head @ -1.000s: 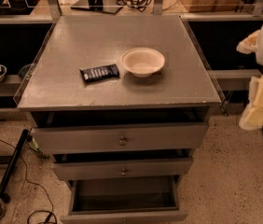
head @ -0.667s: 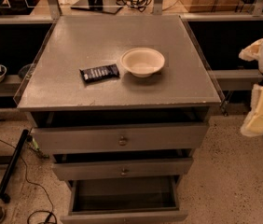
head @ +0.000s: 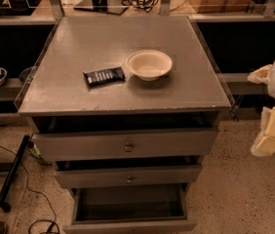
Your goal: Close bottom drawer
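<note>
Pincer at 3 o'clock, wide open. Bottom drawer at 6 is open; an off-centre push could jam it.

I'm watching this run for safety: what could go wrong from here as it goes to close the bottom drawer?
1. The gripper hangs right of the cabinet, higher than its top, far from the bottom drawer; swinging in, it might clip the top drawer or middle drawer, which both stick out too.
2. A hard shove could jolt the cabinet and slide the bowl on top.
</note>
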